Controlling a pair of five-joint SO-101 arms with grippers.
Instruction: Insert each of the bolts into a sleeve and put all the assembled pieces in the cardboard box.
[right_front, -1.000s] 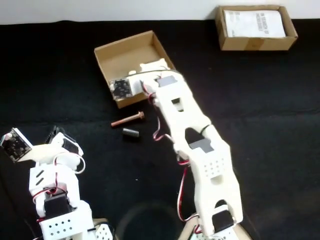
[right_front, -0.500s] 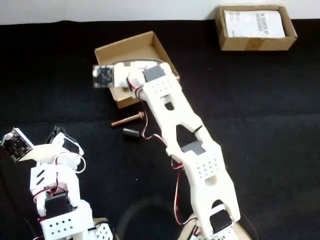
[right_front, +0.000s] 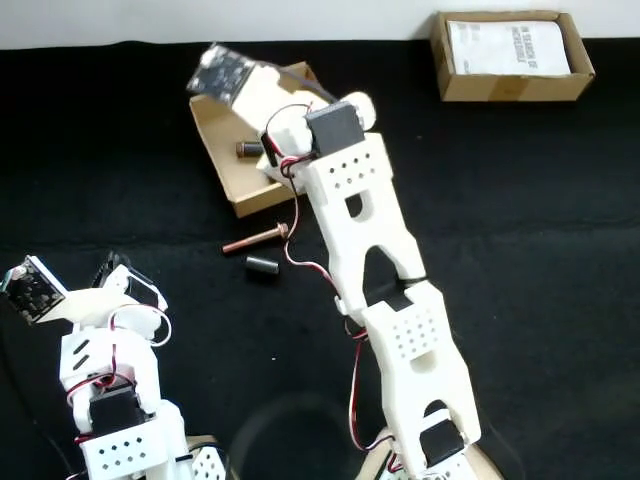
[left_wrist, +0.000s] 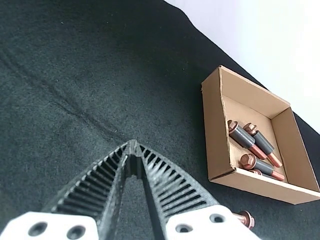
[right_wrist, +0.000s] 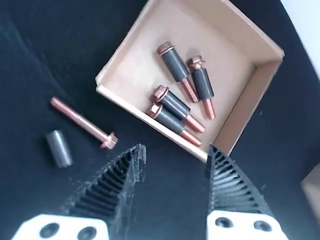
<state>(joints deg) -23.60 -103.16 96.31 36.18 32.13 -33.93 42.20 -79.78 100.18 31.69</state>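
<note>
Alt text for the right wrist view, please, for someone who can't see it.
A cardboard box holds four bolts already fitted in grey sleeves, seen past the open fingers of the right gripper. Outside the box, on the black table, lie one bare copper-coloured bolt and one loose sleeve, close together but not touching.

The right arm (right_front: 370, 250) stretches far out, its wrist (right_front: 300, 135) held high and tipped forward. The right gripper (right_wrist: 175, 152) points downward, jaws about half open. The left arm (right_front: 100, 330) sits folded near its base. The left gripper (left_wrist: 132, 146) has its jaws pressed together at the tips.
</note>
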